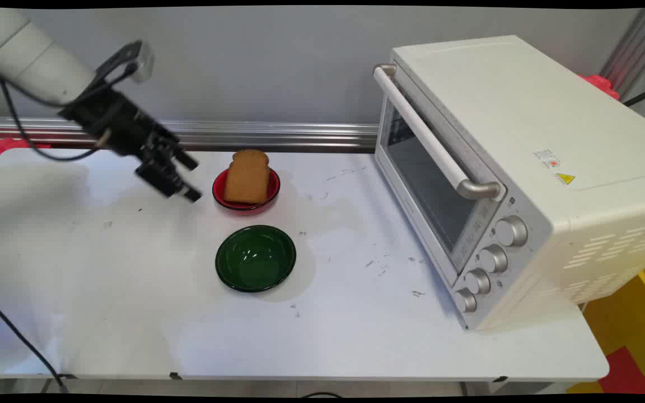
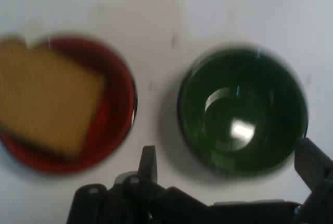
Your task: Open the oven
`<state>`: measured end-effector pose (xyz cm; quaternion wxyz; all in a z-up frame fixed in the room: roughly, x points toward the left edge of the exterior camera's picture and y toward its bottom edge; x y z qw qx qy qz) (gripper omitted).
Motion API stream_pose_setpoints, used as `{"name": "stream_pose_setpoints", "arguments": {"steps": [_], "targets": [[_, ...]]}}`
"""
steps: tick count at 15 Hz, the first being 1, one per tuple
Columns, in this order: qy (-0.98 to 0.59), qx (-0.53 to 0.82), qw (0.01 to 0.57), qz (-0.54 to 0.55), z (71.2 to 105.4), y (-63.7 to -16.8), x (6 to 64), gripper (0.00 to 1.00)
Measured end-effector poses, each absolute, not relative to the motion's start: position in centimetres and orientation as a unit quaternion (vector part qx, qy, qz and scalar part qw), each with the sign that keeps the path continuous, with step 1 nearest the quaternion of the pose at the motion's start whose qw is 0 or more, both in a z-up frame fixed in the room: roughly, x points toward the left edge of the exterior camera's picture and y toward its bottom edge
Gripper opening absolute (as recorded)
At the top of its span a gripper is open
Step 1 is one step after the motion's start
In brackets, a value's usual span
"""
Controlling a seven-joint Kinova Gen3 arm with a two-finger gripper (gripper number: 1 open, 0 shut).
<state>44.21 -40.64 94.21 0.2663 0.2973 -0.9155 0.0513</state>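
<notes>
My gripper [image 1: 191,179] hangs open above the table [image 1: 104,280], just left of a red bowl [image 1: 244,206] that holds a slice of brown bread [image 1: 247,178]. Nothing is between its fingers. An empty dark green bowl [image 1: 255,257] sits in front of the red one. In the hand view the gripper [image 2: 229,161] looks down with the green bowl [image 2: 242,112] between and beyond its spread fingertips. The red bowl [image 2: 118,114] with the bread [image 2: 44,99] lies to the left there.
A white toaster oven [image 1: 496,168] with its door shut and several knobs stands on the table's right side. A metal rail [image 1: 277,134] runs along the wall behind. Black cables [image 1: 14,330] hang at the left.
</notes>
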Motion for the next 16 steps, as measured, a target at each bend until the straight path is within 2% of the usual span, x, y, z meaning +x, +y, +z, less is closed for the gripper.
{"name": "stream_pose_setpoints", "arguments": {"steps": [8, 16], "targets": [[-0.883, 0.299, 0.357, 0.067, 98.9, -43.9, 37.6, 1.0], [-0.88, 0.258, 0.39, 0.079, 101.2, -45.9, 33.9, 1.0]]}}
